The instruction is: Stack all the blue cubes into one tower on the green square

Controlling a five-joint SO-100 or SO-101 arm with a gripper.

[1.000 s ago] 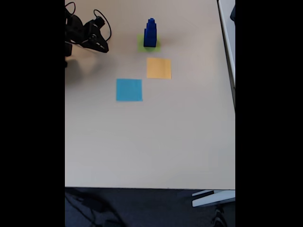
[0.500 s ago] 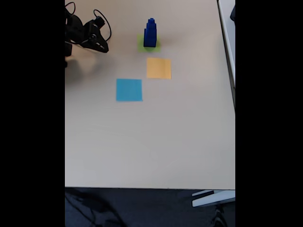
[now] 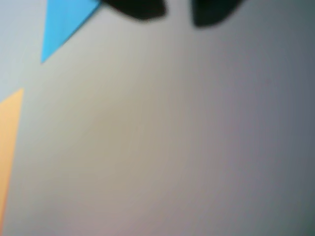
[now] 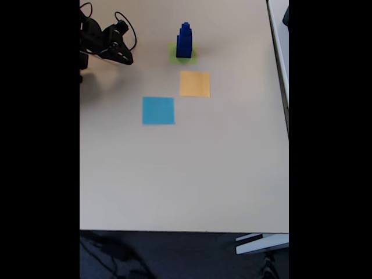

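In the fixed view the blue cubes [image 4: 184, 40] stand as one tower, widest at the bottom and narrowest on top, on the green square [image 4: 174, 56] at the back of the table. My gripper [image 4: 126, 58] hangs at the far left, well apart from the tower, holding nothing. The wrist view shows its two dark fingertips at the top edge with a gap of bare table between them, so the gripper [image 3: 178, 12] is open.
A light blue paper square [image 4: 158, 110] [image 3: 64, 22] and an orange-yellow paper square [image 4: 195, 83] [image 3: 9, 147] lie flat in front of the tower. Black cables loop over the arm at top left. The table's front edge [image 4: 186, 231] borders dark floor; another table stands at the right.
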